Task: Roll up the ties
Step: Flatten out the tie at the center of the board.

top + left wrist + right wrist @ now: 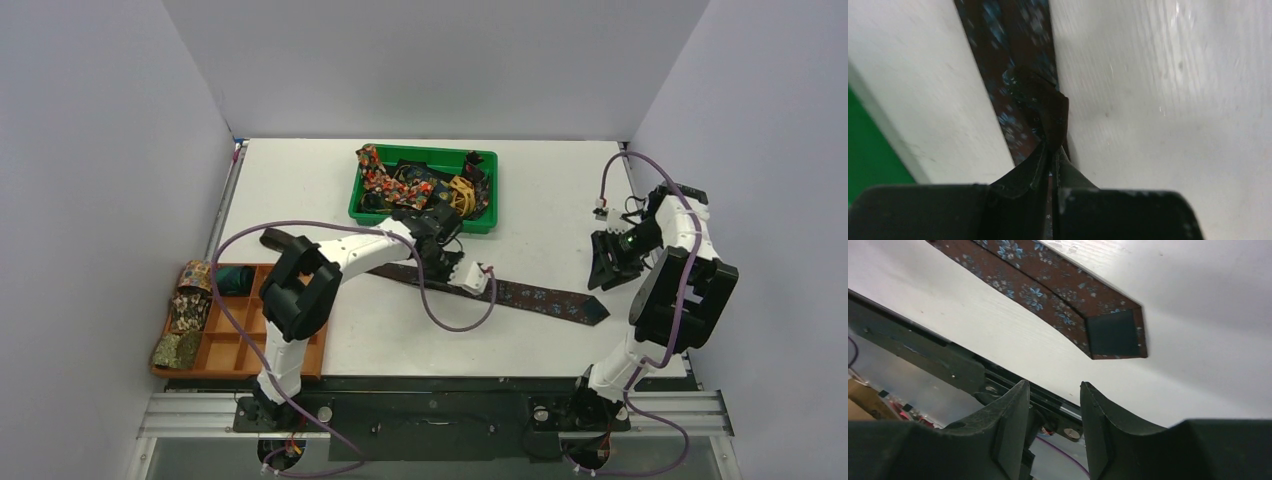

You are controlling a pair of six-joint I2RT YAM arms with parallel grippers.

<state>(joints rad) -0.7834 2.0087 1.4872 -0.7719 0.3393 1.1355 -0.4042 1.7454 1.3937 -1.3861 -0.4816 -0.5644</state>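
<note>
The job is sitting partway done. At 8 o'clock on the table [300, 180], an orange tray [240, 352] is holding finished work: three gold-patterned coils [188, 312] are filling its left-hand compartments and a dark teal coil [235, 280] is sitting in a compartment along the far row. Several nearer compartments are showing bare. At 12 o'clock, a green bin [440, 152] is holding a tangle of loose ties [385, 180], red floral and yellow among them, none rolled, so a good share of the work seems to be waiting.

The one in hand is a brown tie [540, 298] with pale blue flecks, lying flat and unrolled across the table from 9 o'clock to 4 o'clock, its wide end at 4 o'clock. The left fingers [1052, 157] are pressing fully together on a raised pinch of its fabric around mid-length, close to the table's middle. The right fingers [605, 265] are hanging at 3 o'clock, parted with a clear gap and gripping nothing, just beyond the wide end. No coil is forming on this tie yet; the rolling itself looks to be ahead.
</note>
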